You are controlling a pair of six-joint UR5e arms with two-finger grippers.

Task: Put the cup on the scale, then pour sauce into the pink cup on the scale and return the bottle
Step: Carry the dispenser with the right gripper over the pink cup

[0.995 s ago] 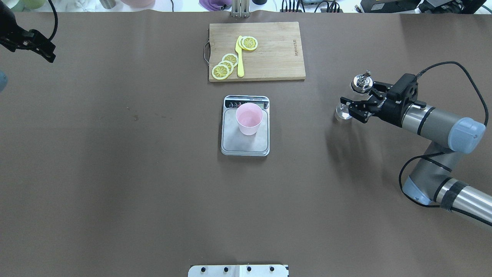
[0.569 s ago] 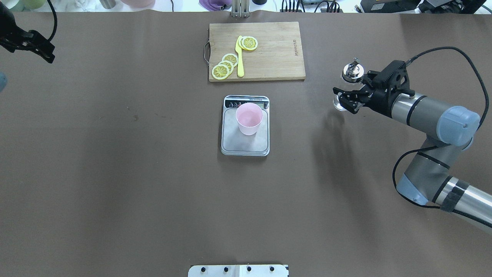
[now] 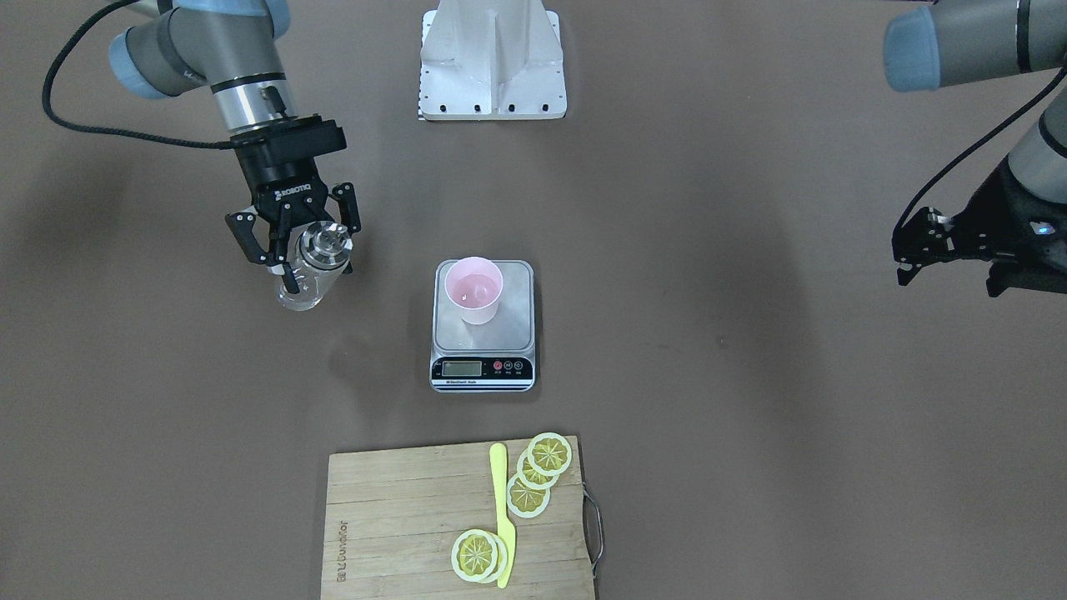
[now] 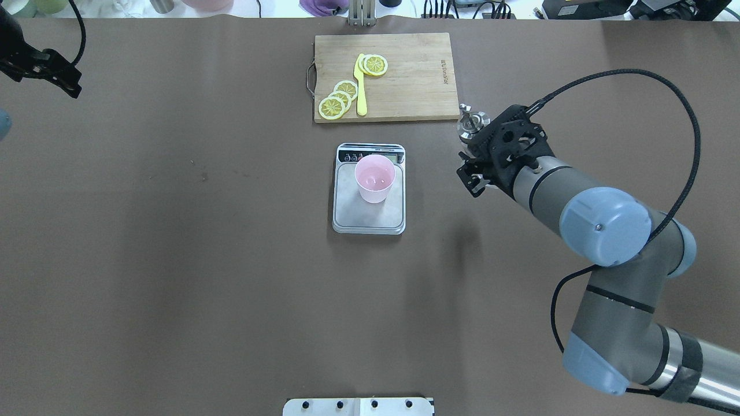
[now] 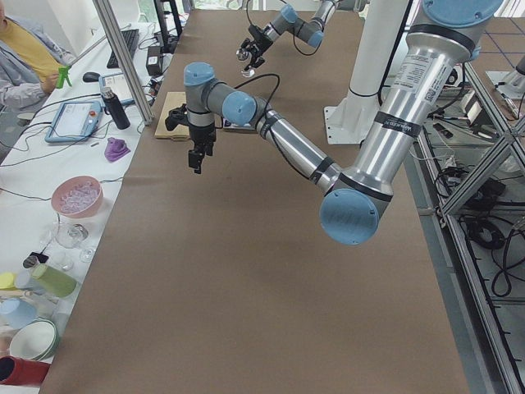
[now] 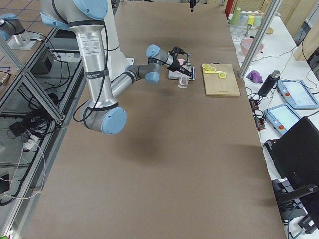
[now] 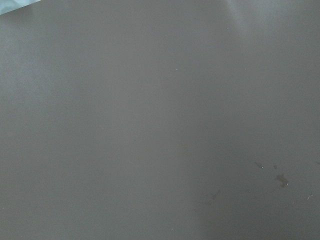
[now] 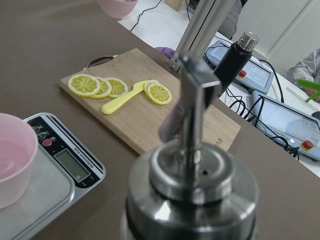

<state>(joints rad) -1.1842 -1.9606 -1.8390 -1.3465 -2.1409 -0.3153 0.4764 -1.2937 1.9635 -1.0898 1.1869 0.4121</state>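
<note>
The pale pink cup [image 4: 374, 176] stands upright on the scale [image 4: 368, 218], also seen in the front view as the cup [image 3: 473, 287] on the scale [image 3: 510, 332]. My right gripper [image 3: 315, 271] is shut on the clear glass bottle [image 3: 302, 296] and holds it above the table, to the right of the scale and apart from it. In the overhead view the right gripper [image 4: 469, 167] hides the glass; only the silver cap [image 4: 473, 122] shows. The cap [image 8: 192, 175] stands in the lower middle of the right wrist view. My left gripper [image 4: 60, 75] is open and empty at the far left.
A wooden cutting board [image 4: 404, 86] with lemon slices [image 4: 338, 99] and a yellow knife [image 4: 361, 86] lies behind the scale. The robot's base plate [image 3: 492, 62] is at the near edge. The left wrist view shows only bare brown table [image 7: 160, 120].
My right gripper has carried the bottle leftward toward the scale, from the far right side. The cup, the scale and the left arm have stayed in place.
</note>
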